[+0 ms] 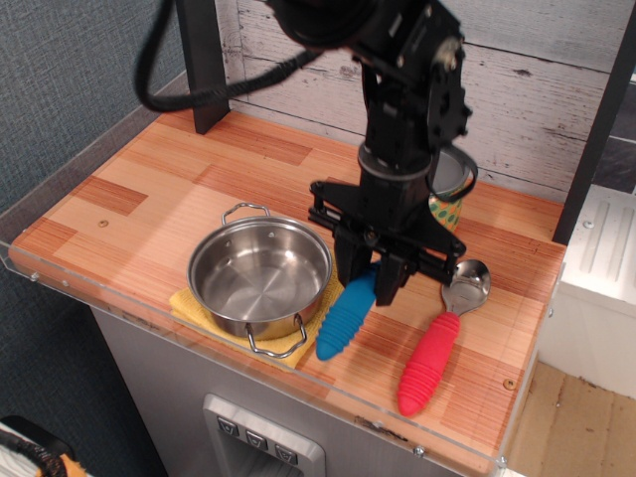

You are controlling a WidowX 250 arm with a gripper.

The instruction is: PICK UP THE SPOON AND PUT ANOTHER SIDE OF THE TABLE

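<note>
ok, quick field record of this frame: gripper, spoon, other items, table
gripper: shut on the blue handle's upper end
spoon: blue ribbed handle, tilted, lower end near the cloth; whether lifted unclear
pan: steel, empty, on yellow cloth
red-handled spoon: flat on the table, right of the blue one
table: wood pattern, acrylic rim

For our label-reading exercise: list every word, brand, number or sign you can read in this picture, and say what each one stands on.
No readable text anywhere.
The three buttons on the grey panel under the table: small marks, too small to read.
The gripper, blue-handled spoon, red-handled utensil and steel pan: no lettering visible.
</note>
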